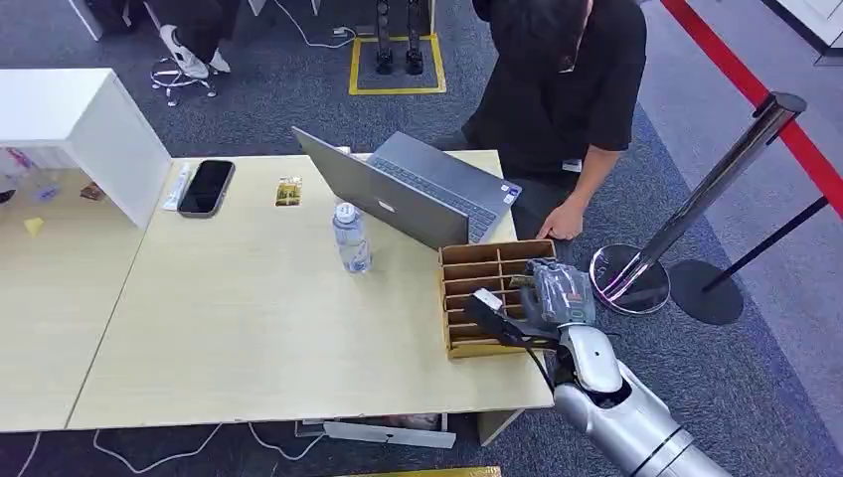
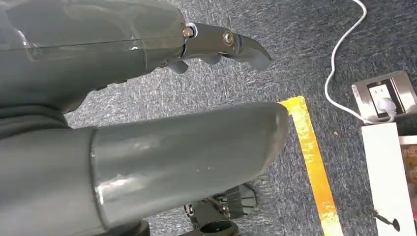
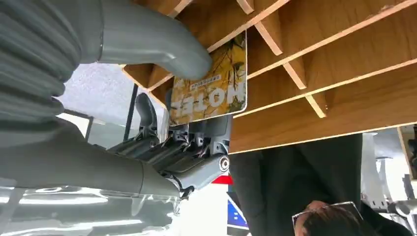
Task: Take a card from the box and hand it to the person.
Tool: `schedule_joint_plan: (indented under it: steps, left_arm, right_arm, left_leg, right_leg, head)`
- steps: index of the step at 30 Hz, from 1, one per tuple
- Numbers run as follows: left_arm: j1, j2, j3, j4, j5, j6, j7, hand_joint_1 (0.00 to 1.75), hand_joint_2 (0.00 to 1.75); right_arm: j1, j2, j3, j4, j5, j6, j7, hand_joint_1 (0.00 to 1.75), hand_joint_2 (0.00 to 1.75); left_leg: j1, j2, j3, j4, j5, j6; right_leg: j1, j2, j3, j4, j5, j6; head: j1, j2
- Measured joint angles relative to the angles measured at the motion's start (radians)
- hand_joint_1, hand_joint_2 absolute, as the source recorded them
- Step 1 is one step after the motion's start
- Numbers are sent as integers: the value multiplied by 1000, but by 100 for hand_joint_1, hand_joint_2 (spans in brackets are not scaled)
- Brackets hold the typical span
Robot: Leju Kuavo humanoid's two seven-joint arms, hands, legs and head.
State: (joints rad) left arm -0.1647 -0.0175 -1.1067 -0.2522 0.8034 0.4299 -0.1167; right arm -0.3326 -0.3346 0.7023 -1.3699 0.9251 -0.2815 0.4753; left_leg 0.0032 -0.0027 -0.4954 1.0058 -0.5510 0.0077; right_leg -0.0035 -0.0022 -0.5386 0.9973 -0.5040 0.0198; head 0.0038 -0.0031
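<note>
The card [image 3: 209,81], yellow and printed with the word HOTEL, sits in a slot of the box [image 1: 467,343] at the box's side nearest the person. In the right wrist view it stands on edge between two wooden dividers, its long axis running along the slot and one short end sticking out past the dividers' rim toward the hand. The right hand [image 1: 555,291] grasps it: the thick grey thumb [image 3: 162,46] presses on the printed face while the darker fingers [image 3: 196,147] close against the back (the card's far end is hidden inside the slot). In the head view the same hand hovers over the box's edge, its silver arm coming up from beside the table's [image 1: 249,338] near corner.

The box is a brown wooden tray cut into narrow slots, lying flat at the table's corner. Just behind the box stands an open grey laptop [image 1: 408,189], its screen back facing the robot. Beside the laptop, further from the box, a clear water bottle [image 1: 350,238] stands upright. Well away from the box lie a small yellow packet [image 1: 288,191] and a black phone [image 1: 206,187].

The person [image 1: 557,89], in black, leans over the table beyond the box, one hand [image 1: 563,221] resting on the table edge near the box's far end.

The left hand [image 2: 147,147] hangs over grey carpet, released, thumb and fingers apart around nothing.
</note>
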Motion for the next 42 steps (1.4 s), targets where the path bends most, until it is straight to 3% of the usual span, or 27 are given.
schedule_joint_plan:
  steps: [12,19,42]
  left_arm:
    - [0,0,0,0,-5,0,-1,0,0]
    - [0,0,0,0,-5,1,-2,0,0]
    - [3,2,0,0,-4,3,-17,0,0]
  right_arm:
    - [-6,0,0,5,-5,-20,-4,155,175]
    - [-10,-1,-3,-8,-3,-31,1,155,175]
    - [-43,-84,-38,-314,96,83,72,154,175]
  left_leg:
    - [0,0,0,0,0,0]
    - [0,0,0,0,0,0]
    - [0,0,0,0,0,0]
  right_leg:
    - [0,0,0,0,0,0]
    - [0,0,0,0,0,0]
    - [0,0,0,0,0,0]
  head:
    - [0,0]
    - [0,0]
    - [0,0]
